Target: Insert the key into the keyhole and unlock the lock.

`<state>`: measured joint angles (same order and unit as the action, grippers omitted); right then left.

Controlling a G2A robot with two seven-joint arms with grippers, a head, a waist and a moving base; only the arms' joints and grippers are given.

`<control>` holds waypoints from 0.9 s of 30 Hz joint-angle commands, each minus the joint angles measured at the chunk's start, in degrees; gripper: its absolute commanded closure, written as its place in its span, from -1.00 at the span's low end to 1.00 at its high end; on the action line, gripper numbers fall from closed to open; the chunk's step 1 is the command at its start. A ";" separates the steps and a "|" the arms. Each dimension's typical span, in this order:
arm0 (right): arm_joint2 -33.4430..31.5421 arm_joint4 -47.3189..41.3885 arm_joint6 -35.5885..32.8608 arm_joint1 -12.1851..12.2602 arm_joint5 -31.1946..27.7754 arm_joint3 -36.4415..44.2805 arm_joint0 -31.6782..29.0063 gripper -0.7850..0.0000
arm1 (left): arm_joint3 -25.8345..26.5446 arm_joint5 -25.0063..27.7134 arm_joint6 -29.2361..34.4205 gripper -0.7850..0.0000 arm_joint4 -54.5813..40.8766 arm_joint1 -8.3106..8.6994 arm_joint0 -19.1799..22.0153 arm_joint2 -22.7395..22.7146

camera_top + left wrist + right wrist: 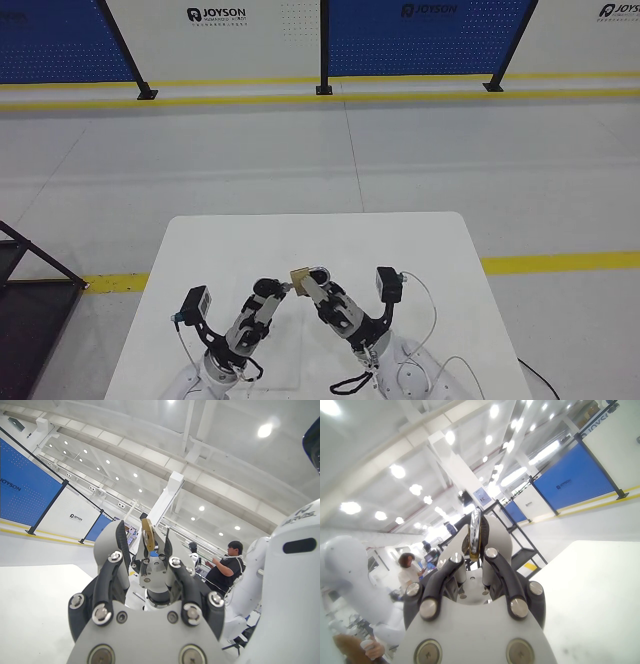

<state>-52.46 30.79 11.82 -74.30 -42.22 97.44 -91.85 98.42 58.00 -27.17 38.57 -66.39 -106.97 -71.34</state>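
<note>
A brass padlock (298, 275) with a chrome shackle (475, 522) is held above the white table (400, 250), near its middle. My right gripper (310, 287) is shut on the lock's chrome shackle, brass body (473, 550) pointing away from the wrist. In the left wrist view the lock's narrow brass face (148, 536), with a small hole in it, points toward my left gripper (145, 528). That gripper (279, 290) sits just left of the lock and is open, with a dark-padded finger (122, 540) on each side and nothing gripped.
Both arms hang over the near half of the table. A black rack (25, 275) stands off the table's left edge. The far half of the tabletop (320, 235) is bare, with grey floor and blue fence panels (420, 35) beyond.
</note>
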 commanded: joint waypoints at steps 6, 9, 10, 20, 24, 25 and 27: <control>-0.95 -0.45 -1.65 0.33 0.07 1.05 -0.87 1.00 | -0.27 0.00 0.66 0.22 -1.78 2.07 0.86 1.67; -1.02 -0.19 -2.42 0.39 0.44 1.20 -0.96 1.00 | -0.52 0.00 0.59 0.25 -2.32 2.84 1.26 2.35; -0.97 -0.06 -2.78 0.40 0.63 1.21 -0.96 1.00 | -0.56 0.00 0.63 0.29 -2.66 3.08 1.39 2.65; -0.28 0.42 -4.14 0.30 2.36 1.25 -0.62 1.00 | -1.28 0.00 -0.37 0.78 -3.18 4.99 2.58 4.26; -0.24 0.45 -4.17 0.29 2.64 1.25 -0.62 1.00 | -1.51 0.00 -1.36 1.00 -2.88 5.50 2.84 4.72; -0.22 0.49 -4.23 0.29 2.70 1.29 -0.61 1.00 | -1.62 0.00 -1.60 1.00 -2.76 5.60 2.93 4.81; -0.19 0.54 -4.39 0.30 2.74 1.31 -0.58 1.00 | -1.82 0.00 -2.01 1.00 -2.57 5.81 3.06 5.01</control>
<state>-52.66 31.31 7.51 -74.01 -39.49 98.74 -92.45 96.70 58.00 -29.00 35.92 -60.67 -103.96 -66.42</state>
